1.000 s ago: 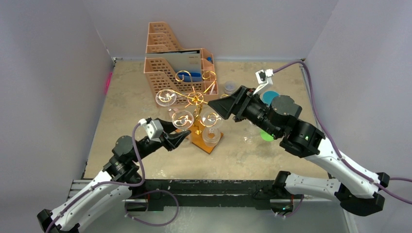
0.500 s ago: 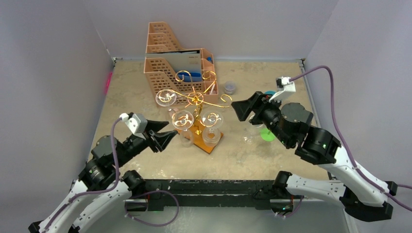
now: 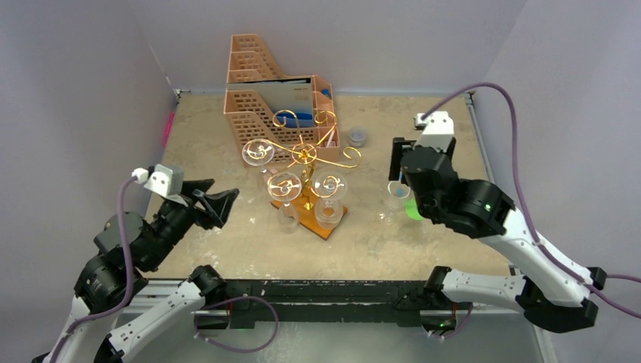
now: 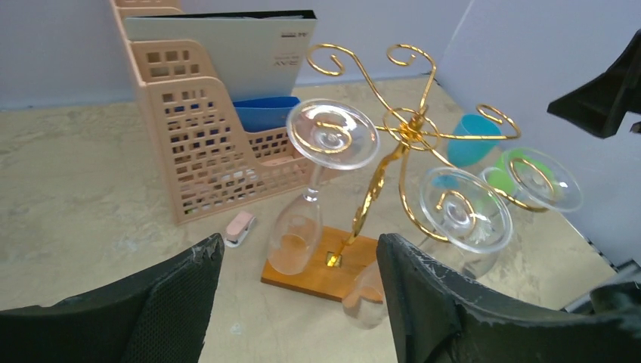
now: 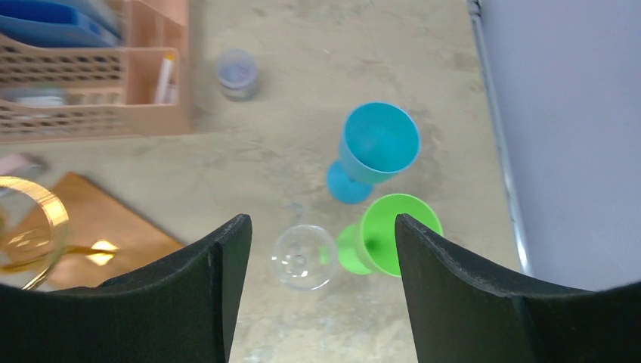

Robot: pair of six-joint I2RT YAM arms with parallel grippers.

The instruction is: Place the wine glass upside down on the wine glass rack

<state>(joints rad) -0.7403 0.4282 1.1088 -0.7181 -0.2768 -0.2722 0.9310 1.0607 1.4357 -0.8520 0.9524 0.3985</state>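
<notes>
The wine glass rack [image 3: 306, 156] stands near the middle of the table [image 3: 204, 144] on its brown wooden base. Three hanging glasses [image 4: 332, 134] sit on its gold scroll arms, each with the foot up and the bowl down. In the top view, one hangs at about 9 o'clock from the post, one at 7 o'clock and one at 5 o'clock. The peach file organizer [image 3: 264, 98] stands close behind the rack, at about 11 o'clock.

The wine glass [image 5: 304, 257] is not on the rack. It stands upright on the table, at about 4 o'clock from the rack and a little apart from it. A green goblet [image 5: 397, 234] is just beside it at 3 o'clock, and a blue goblet [image 5: 378, 144] is near it at 1 o'clock. A small jar [image 5: 236, 73] is farther away, at 11 o'clock.

The right gripper [image 5: 321, 219] hangs above this group and points forward and slightly down. Its fingers are spread wide and hold nothing. In the wrist view the wine glass appears between them, lower down.

The left gripper [image 4: 298, 246] is in the air at about 8 o'clock from the rack, well apart from it, and faces the rack. Its fingers are also spread wide and are empty.
</notes>
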